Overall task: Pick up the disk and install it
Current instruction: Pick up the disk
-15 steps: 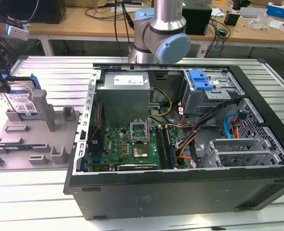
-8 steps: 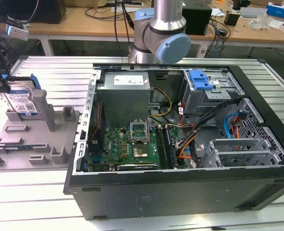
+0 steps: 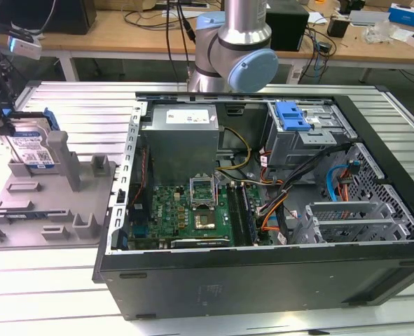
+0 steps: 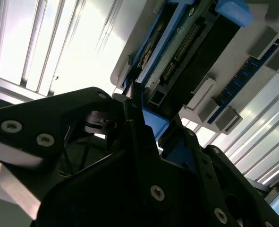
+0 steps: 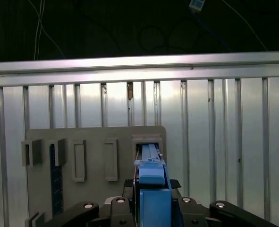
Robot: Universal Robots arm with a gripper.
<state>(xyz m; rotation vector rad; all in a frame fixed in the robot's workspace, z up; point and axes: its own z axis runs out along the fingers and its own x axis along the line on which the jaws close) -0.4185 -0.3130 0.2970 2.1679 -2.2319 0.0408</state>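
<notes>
Exterior view: grips the disk (image 3: pixel 33 148) by its top edge w/ the gripper (image 3: pixel 5 120), jaws closed onto the blue carrier. Stands the disk upright on edge on the grey fixture (image 3: pixel 52 203), at the fixture's side away from the open PC case (image 3: pixel 263 273), lower edge down at the fixture's base. Can't tell whether seated or just lifted. Sets fixture and case side by side on the ribbed table (image 3: pixel 73 105), w/ the arm (image 3: pixel 235 49) rising beyond the case.

Second wrist view: looks past the black gripper (image 4: pixel 146 120) fingers (image 4: pixel 138 142) along the disk's (image 4: pixel 186 42) connector end, blue carrier pressed against one finger. Catches fixture (image 4: pixel 200 97) posts just beside the disk, table (image 4: pixel 16 42) slats beyond the fixture.

First wrist view: looks along the disk's (image 5: pixel 151 182) blue rail, edge-on, w/ the gripper (image 5: pixel 152 208) tight against both sides. Puts the disk's far end at the slot in the fixture's (image 5: pixel 94 137) corner, apart from the fixture's other slots and the blue strip (image 5: pixel 56 179) in one of them. Shows table (image 5: pixel 215 132) slats all round the fixture.
</notes>
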